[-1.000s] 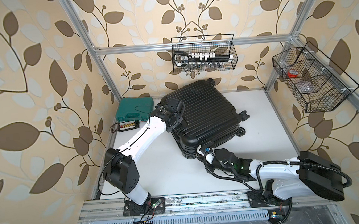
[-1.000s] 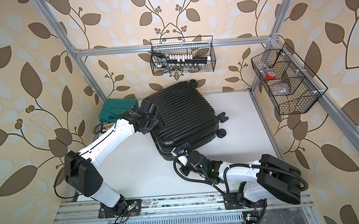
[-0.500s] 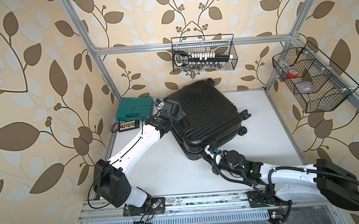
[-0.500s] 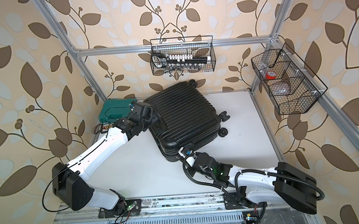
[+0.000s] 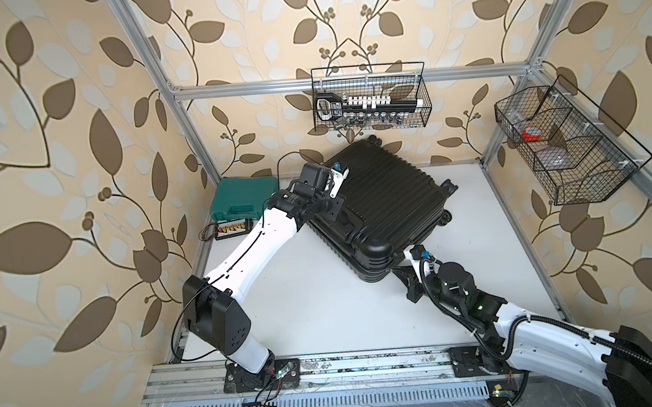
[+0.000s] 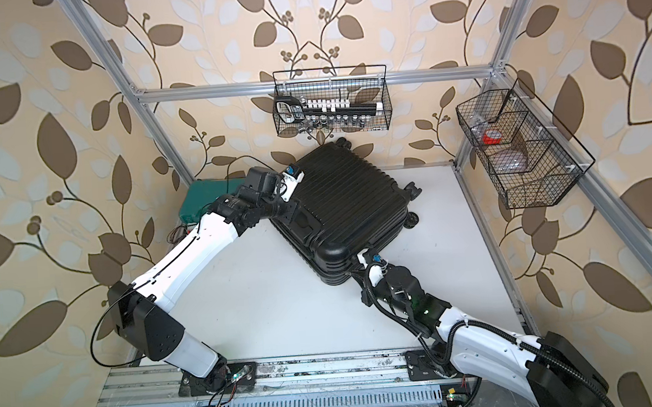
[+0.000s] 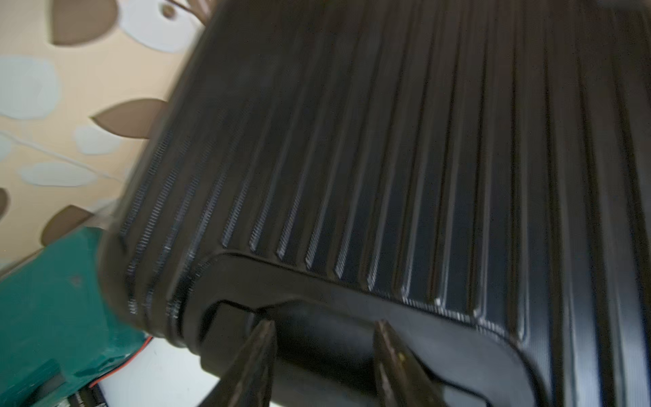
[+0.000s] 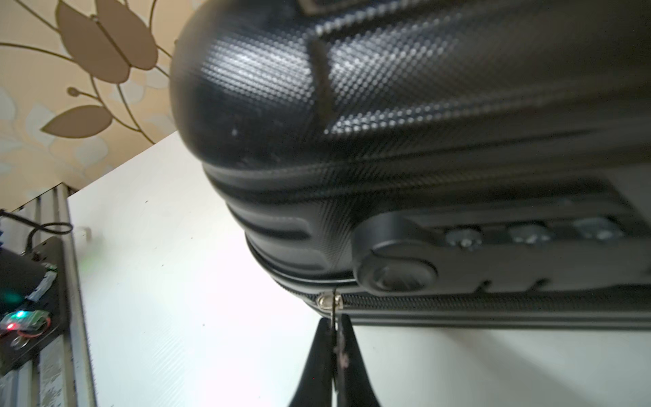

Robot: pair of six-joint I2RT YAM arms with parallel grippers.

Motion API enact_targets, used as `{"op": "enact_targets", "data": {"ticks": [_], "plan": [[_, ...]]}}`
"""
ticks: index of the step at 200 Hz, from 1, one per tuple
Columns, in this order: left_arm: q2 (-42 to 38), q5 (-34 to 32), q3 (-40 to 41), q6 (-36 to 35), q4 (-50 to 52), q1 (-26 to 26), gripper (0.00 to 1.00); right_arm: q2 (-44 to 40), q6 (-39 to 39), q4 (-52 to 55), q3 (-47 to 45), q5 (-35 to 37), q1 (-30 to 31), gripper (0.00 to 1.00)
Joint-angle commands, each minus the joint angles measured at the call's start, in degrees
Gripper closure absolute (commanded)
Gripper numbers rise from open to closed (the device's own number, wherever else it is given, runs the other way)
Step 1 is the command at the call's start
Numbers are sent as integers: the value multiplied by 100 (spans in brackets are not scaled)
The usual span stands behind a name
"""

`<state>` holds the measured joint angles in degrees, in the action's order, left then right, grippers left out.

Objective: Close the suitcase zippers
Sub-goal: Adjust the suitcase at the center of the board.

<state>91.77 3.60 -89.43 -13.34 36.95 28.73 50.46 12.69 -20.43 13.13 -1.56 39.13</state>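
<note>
The black ribbed suitcase (image 5: 384, 204) (image 6: 340, 203) lies flat on the white table, shell halves together. My left gripper (image 5: 333, 211) (image 6: 290, 211) is at its left side. In the left wrist view the left gripper (image 7: 324, 327) has a finger on each side of the black side handle (image 7: 324, 349), not yet shut on it. My right gripper (image 5: 401, 267) (image 6: 355, 271) is low at the near corner. In the right wrist view the right gripper (image 8: 333, 320) is shut on the thin metal pull of the zipper slider (image 8: 329, 302), with closed zip track (image 8: 493, 303) beyond it.
A green tool case (image 5: 244, 199) (image 7: 45, 299) sits against the suitcase's left, with a small parts box (image 5: 233, 229) beside it. Wire baskets hang on the back wall (image 5: 369, 97) and right wall (image 5: 566, 146). A combination lock (image 8: 493, 236) sits above the zip track.
My left gripper opened wide, shifted along the suitcase's left side and is closing around the handle. My right gripper, still shut on the pull, has moved a little to the right round the near corner.
</note>
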Motion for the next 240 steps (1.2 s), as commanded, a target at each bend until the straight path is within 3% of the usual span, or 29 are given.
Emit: {"op": "enact_targets", "data": {"ticks": [1,30,65,81,93,136,168,201,240], "plan": [[-80,900,-206,-1100,700,-203,60,-140,185,114,6,150,-410,100],[-30,1109,-206,-1641,718,-298,62,-177,170,172,32,-84,-691,100],[79,1369,-204,-2823,796,-331,43,-176,155,225,46,-181,-849,100],[279,1908,-500,-3771,1364,-435,32,-185,143,245,50,-229,-901,100],[470,1993,-750,-3997,1585,-485,29,-203,139,258,43,-262,-927,100],[1363,2194,-1871,-5278,2875,-597,30,-299,142,301,32,-325,-993,100],[1690,2288,-2123,-6325,3540,-597,32,-382,164,346,32,-345,-1008,100],[1912,2265,-2244,-6543,3404,-505,32,-381,139,371,41,-368,-1012,100],[2116,1711,-2146,-6537,3255,-182,36,-374,120,371,32,-355,-1019,100]]}}
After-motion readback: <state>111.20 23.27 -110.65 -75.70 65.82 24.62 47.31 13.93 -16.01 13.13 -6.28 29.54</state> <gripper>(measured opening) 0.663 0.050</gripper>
